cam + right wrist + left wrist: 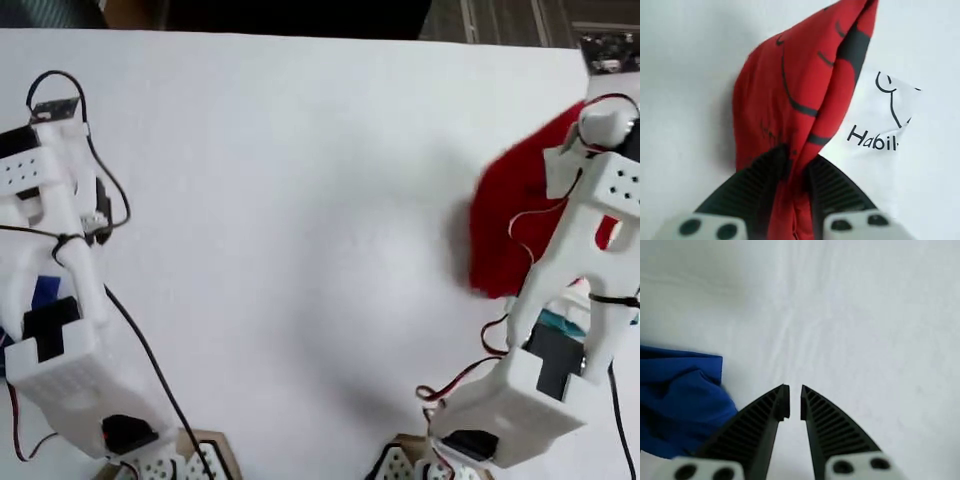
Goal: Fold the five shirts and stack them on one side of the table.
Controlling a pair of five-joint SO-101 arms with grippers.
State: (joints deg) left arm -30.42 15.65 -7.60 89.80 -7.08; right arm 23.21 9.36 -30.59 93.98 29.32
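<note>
Right gripper (797, 162): your jaws pinch a raised ridge of the red shirt (790, 85), whose long axis runs straight away from this gripper, over a white printed shirt (875, 115). Left gripper (794, 402), nearly closed on nothing, sits well apart. The right wrist view reveals the pinch; the high view, the cloth's spread.

White table (300, 200), red shirt (505, 215) near one side, blue shirt (675, 400) near the other
</note>
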